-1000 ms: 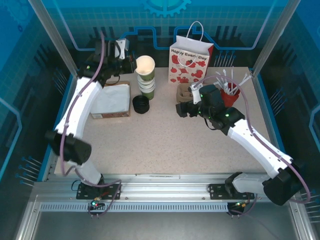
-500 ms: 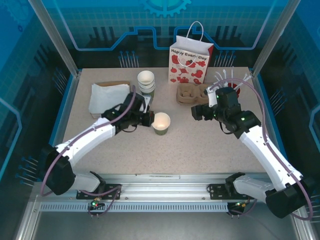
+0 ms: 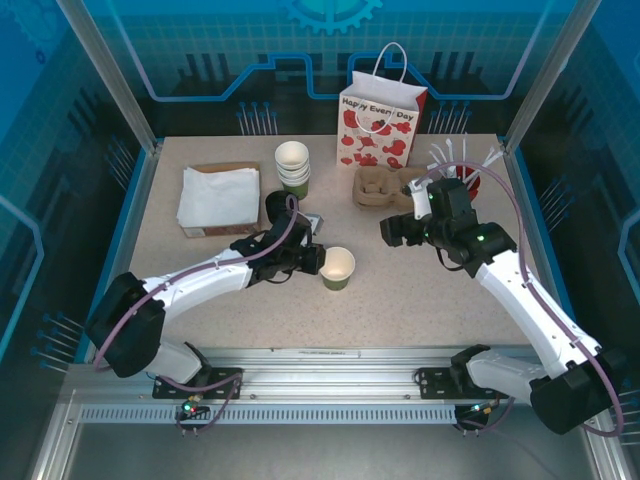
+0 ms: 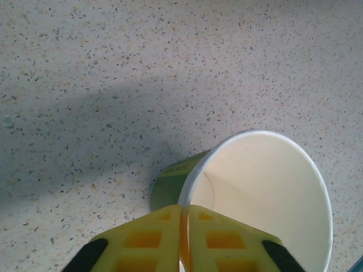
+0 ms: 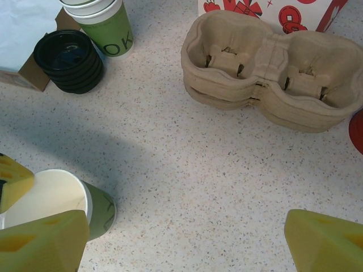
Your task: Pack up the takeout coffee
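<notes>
Starting at the left, a stack of white napkins (image 3: 217,196) sits toward the back of the table (image 3: 420,300). The stack of black lids (image 3: 272,207) and the stack of lidless green cups (image 3: 292,166) stand just to its right. My left gripper (image 3: 314,258) reaches in from that side. Its yellow fingers (image 4: 161,229) are pinched almost together on the rim of the takeout coffee cup (image 3: 338,268), with the cup wall caught between them. That cup has no lid, shows white inside, and rests on the bare table near the middle, in front of the cup stack. Farther right and back are the cardboard cup carrier (image 3: 380,187) and the red-and-white gift bag (image 3: 381,118). My right gripper (image 3: 392,230) hovers in front of the carrier, fingers spread wide — nothing between them. A red cup of white sticks (image 3: 462,185) stands at the far right.
</notes>
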### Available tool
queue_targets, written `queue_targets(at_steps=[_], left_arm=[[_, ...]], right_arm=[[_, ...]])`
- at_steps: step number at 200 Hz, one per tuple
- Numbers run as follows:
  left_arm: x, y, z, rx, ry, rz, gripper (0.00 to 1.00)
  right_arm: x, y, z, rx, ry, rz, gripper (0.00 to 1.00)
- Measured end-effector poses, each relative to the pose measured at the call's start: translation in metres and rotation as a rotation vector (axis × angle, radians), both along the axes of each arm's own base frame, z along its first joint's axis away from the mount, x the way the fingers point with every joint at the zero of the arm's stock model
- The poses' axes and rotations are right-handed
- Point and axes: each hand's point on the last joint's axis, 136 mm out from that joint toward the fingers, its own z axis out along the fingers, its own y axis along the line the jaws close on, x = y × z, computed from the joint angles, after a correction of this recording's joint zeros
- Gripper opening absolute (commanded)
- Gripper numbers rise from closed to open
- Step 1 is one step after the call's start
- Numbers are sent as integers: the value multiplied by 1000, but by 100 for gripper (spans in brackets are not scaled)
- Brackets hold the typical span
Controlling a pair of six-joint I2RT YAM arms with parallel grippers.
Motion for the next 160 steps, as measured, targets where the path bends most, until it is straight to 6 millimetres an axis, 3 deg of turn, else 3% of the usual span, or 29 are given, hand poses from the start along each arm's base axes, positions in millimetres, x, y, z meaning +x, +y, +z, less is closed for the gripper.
queue_targets(at_steps=[35,56,74,87,100,115,133,160], left_arm=[[1,1,1,5,-10,2,47],[2,7,7,22,-20,20,55],[8,18,29,10,-66,41,59],[20,36,48,-13,-102,94,60],[42,69,69,-37,-139,196,61],[67,108,79,-37,-156,312,61],[87,141,75,-10,-138,411,61],[117,163,45,48,-53,475,60]], right_arm=[[0,1,0,2,1,2,90],[-2,4,1,5,-2,14,90],[-5,13,5,12,-17,44,90],[-7,21,9,21,-34,68,90],[-9,31,14,31,-55,94,89],[-10,40,17,43,-72,119,89],[-9,51,18,50,-82,145,89],[-5,62,7,39,-58,167,89]])
